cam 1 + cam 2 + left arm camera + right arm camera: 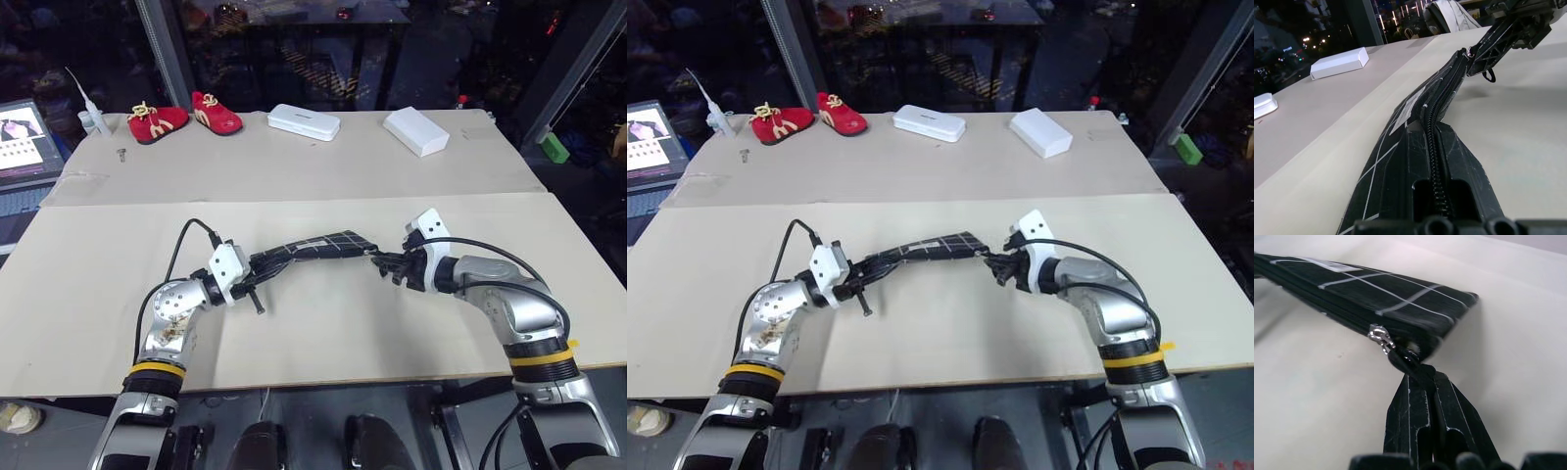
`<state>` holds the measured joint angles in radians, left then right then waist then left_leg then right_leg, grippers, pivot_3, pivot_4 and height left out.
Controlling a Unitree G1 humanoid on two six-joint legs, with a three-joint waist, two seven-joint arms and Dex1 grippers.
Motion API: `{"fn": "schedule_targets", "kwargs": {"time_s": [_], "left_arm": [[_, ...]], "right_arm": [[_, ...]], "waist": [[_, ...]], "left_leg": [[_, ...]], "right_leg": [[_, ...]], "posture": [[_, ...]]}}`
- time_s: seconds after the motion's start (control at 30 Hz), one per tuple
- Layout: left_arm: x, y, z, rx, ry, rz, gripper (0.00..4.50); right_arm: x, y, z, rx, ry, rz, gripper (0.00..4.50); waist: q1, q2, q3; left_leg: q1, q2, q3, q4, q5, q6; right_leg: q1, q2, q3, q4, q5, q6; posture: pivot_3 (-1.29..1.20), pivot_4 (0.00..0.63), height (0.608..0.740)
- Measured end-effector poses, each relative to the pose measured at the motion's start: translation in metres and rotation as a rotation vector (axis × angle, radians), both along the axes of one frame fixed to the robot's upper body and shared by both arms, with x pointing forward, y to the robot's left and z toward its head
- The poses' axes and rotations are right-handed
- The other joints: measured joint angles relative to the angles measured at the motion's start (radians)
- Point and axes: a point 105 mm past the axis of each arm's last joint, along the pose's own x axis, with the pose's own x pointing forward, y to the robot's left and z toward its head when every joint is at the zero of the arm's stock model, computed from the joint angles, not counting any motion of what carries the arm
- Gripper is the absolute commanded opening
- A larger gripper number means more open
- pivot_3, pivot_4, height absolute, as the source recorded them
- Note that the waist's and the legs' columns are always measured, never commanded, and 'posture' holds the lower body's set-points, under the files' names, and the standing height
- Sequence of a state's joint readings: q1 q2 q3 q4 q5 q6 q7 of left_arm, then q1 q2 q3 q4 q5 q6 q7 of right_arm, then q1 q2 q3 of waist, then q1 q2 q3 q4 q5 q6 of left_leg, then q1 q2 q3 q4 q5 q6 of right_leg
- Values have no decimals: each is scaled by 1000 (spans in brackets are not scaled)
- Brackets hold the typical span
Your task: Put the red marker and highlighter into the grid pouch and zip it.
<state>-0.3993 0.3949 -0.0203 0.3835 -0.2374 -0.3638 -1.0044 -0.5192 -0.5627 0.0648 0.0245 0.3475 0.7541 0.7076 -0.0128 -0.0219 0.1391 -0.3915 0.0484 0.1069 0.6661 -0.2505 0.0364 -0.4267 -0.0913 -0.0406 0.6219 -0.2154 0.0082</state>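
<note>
The grid pouch (315, 246), black with thin white lines, hangs stretched just above the table between my two grippers. My left gripper (266, 265) is shut on its left end, and the zipper track (1436, 122) runs closed away from those fingers. My right gripper (1422, 378) is shut on the black pull strap (1406, 358) at the pouch's right end, just past the metal slider (1379, 337). In the head views the right gripper (380, 258) sits at that right corner. The red marker and the highlighter are out of view.
At the table's back stand two red toy shoes (157, 121), a white box (304, 121) and another white box (415, 130). A laptop (24, 147) lies off the left edge and a small green block (554, 147) off the right. A seam crosses the table behind the pouch.
</note>
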Motion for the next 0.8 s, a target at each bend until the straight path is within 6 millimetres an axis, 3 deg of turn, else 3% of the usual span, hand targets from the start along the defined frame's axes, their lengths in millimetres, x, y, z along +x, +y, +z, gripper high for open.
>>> {"fn": "schedule_targets", "kwargs": {"time_s": [0.2, 0.3, 0.63, 0.73, 0.8], "left_arm": [[-1, -1, 0, 5, 1, -9, 0], [-1, 0, 0, 5, -1, -7, 0], [0, -1, 0, 4, 1, -12, 0], [3, -4, 2, 1, -3, -19, 0], [2, -13, 4, 13, -13, -65, 0]], "right_arm": [[2, -6, 3, -6, -16, 8, 42], [-1, -6, -1, -3, -10, 15, 822], [-22, 3, -6, 48, 20, 111, 4285], [-27, -5, -7, 44, 20, 107, 4416], [-37, -30, 8, 83, -3, 85, 4416]], "waist": [[-1, 0, 0], [0, 0, 0], [1, 0, 0], [5, 0, 0], [16, 0, 0]], "left_leg": [[0, 0, 0, 0, 0, 0], [0, 0, 0, 0, 0, 0], [0, 0, -1, 0, 0, 0], [0, 0, 0, 0, 0, 0], [-1, -1, 0, 0, 0, 0]], "right_leg": [[0, 1, 0, 0, 0, 0], [0, 0, 0, 0, 0, 0], [0, 0, 0, 0, 0, 0], [0, 0, 0, 0, 0, 0], [0, 0, -1, -2, 0, 0]], "posture": [[0, 150, 740], [0, 150, 740], [0, 150, 740], [0, 150, 740], [0, 150, 740]]}}
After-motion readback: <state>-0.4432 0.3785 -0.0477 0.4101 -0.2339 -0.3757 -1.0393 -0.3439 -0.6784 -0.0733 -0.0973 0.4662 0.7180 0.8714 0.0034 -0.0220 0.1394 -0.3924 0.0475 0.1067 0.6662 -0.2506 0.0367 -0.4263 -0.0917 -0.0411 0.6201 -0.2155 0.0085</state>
